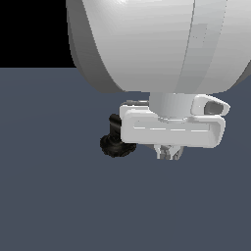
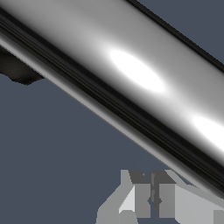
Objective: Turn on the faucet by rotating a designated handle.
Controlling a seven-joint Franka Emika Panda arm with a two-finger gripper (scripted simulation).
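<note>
Faucet [image 1: 116, 142] mostly hidden behind the white hand [image 1: 168, 153], only its black base and elbow showing, chrome handle [image 2: 131, 74] filling the wrist view with ends cut off, fingers [image 2: 142, 199] nearly pressed together, pinching nothing, grey surface [image 1: 59, 196] below.

Black ribbed faucet [image 1: 115, 143] base at nine o'clock of the white gripper [image 1: 168, 153]; handle [image 2: 131, 74] mirror-chrome, apparently dark-streaked.

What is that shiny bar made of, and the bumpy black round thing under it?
The handle looks like polished chrome metal: it is mirror-smooth, with bright white glints and dark reflected stripes along its length. The faucet's round base looks like matte black plastic or rubber, with ribs around its edge and no shine. As these are simulator renders, that is only a guess.
</note>
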